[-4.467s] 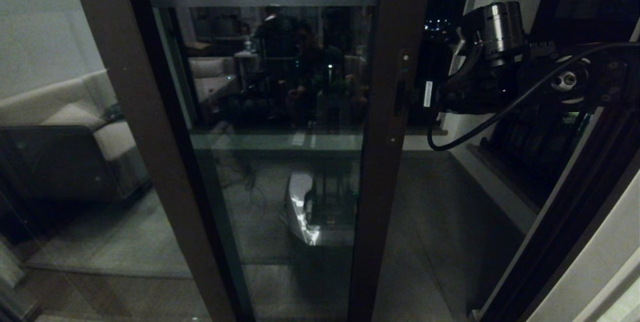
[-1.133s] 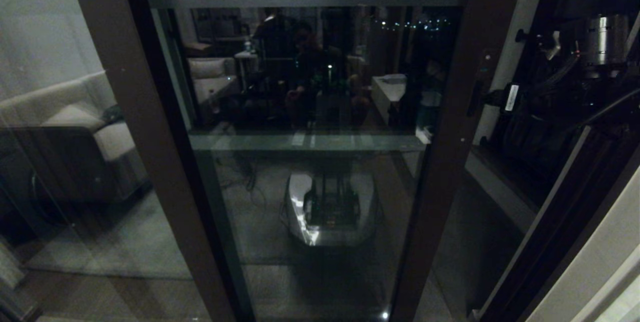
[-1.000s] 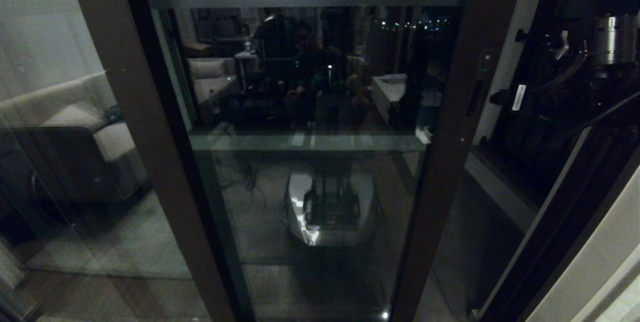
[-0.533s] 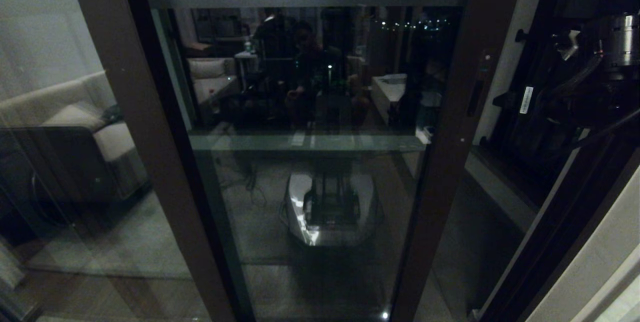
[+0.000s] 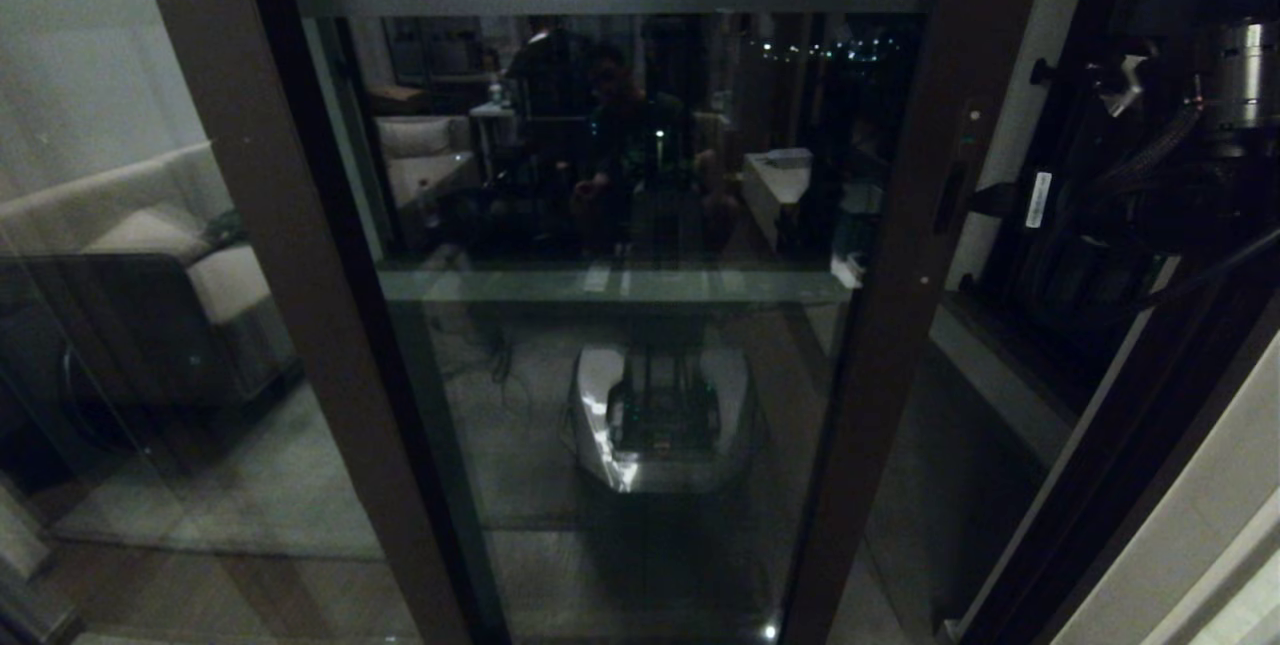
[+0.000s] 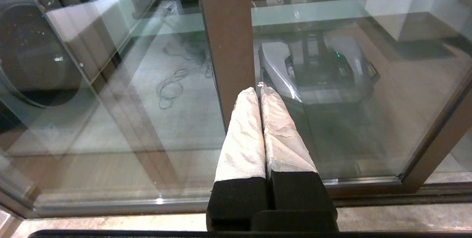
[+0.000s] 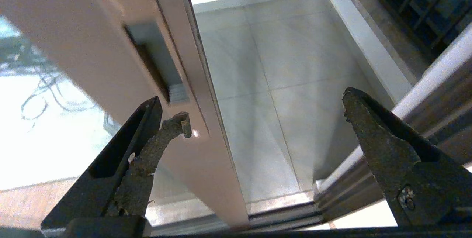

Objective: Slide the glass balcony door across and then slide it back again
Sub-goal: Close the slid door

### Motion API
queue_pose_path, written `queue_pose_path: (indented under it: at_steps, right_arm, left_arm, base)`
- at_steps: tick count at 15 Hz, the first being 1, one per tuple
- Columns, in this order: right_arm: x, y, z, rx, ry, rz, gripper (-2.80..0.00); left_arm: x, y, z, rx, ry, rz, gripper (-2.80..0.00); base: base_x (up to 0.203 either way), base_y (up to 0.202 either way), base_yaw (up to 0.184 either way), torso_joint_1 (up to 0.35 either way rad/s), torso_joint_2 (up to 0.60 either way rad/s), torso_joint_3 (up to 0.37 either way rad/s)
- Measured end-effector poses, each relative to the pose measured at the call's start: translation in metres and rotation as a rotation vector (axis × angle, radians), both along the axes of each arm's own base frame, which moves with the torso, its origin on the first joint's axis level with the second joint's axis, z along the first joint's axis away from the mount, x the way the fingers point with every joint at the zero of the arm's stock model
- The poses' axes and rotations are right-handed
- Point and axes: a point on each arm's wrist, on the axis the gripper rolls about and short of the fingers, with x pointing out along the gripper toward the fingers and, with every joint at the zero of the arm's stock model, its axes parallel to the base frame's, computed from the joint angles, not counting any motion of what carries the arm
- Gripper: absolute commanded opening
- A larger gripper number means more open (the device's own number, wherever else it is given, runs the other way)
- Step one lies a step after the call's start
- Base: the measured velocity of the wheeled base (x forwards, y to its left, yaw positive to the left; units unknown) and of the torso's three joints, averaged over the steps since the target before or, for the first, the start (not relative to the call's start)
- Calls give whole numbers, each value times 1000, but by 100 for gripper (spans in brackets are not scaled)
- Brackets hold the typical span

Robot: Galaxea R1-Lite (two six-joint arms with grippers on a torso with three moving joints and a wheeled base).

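Over at three o'clock, the right gripper [image 7: 250, 112] is being held spread wide beside the glass balcony door [image 5: 620, 255], probably lining up on its recessed handle [image 7: 155, 61]. Left gripper [image 6: 261, 92] is being kept pinched closed, idle.

Glossy glass balcony door [image 5: 620, 325], matt brown frame, frosted top band.
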Motion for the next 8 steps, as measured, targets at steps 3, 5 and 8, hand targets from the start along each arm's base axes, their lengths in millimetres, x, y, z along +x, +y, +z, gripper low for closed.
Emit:
queue_pose_path:
  at_steps: [3,5,8]
  right_arm:
    - [14,0,-1,1,-4,-7,0]
    - [20,0,-5,0,6,-10,0]
    - [25,-2,-11,-4,21,-27,0]
  left_arm:
    - [0,0,0,-1,0,0,-280]
    - [0,0,0,0,0,0,-280]
    - [0,0,0,-1,0,0,-280]
  base:
    - [0,0,0,0,0,0]
    - [0,0,0,0,0,0]
    - [0,0,0,0,0,0]
